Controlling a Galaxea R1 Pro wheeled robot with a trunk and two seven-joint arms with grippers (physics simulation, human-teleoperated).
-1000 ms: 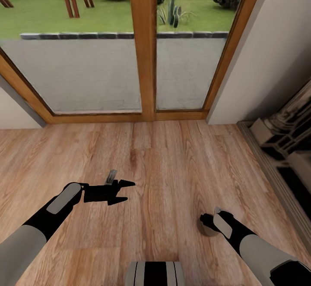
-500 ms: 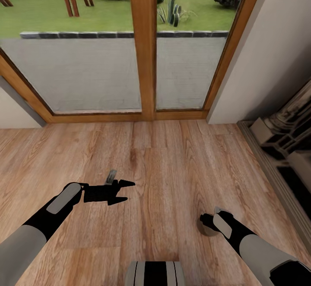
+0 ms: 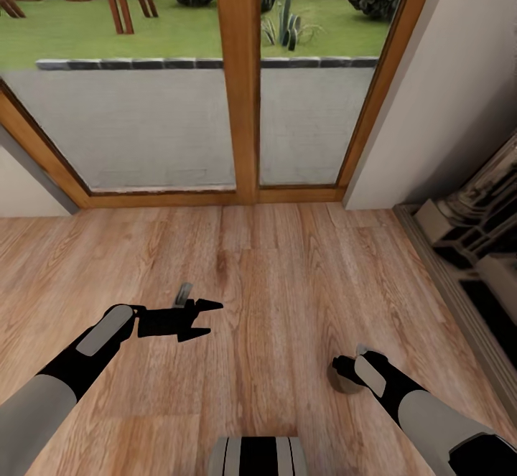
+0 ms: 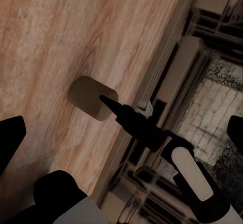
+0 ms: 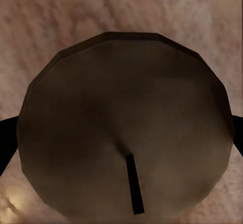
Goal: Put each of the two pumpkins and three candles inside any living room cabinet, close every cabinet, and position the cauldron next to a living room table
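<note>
Item 1. Small stubby beige-tan candle with a faceted round end (image 5: pixel 124 133), above the wood-plank floor (image 3: pixel 280 282) between the right end effector's fingers just in front of the robot, to its right. The right wrist view looks straight down on its top, a many-sided disc with a short dark wick. Judged light, rigid and waxy, so somewhat slippery; likely to roll if tipped. Best hold: across the flat-faceted sides, low on the body, fingers square to opposite facets, with moderate squeeze only, since wax can dent.

Item 2. Right end effector (image 3: pixel 345 374), pointing down over the candle (image 3: pixel 343 381). In the left wrist view one dark finger (image 4: pixel 119 113) reaches the candle's edge (image 4: pixel 88 96); dark finger edges flank the candle in the right wrist view. Whether the fingers are clenched on it or merely bracketing it, I cannot tell.

Item 3. Left end effector (image 3: pixel 205 318), black, held level above bare floor, well apart from the candle. Fingers spread, released, grasping nothing.

Item 4. Stone-and-brick fireplace surround (image 3: pixel 474 239), along the right wall, near the candle's side of the room.

Item 5. Glazed door with warm wooden frame (image 3: pixel 240 81), straight ahead at the far edge of the floor; paving and lawn (image 3: pixel 129 31) beyond.

Remark: the candle is between the right end effector's fingers, above the floor, outside any cabinet; carrying it to a cabinet is judged the step in hand.
</note>
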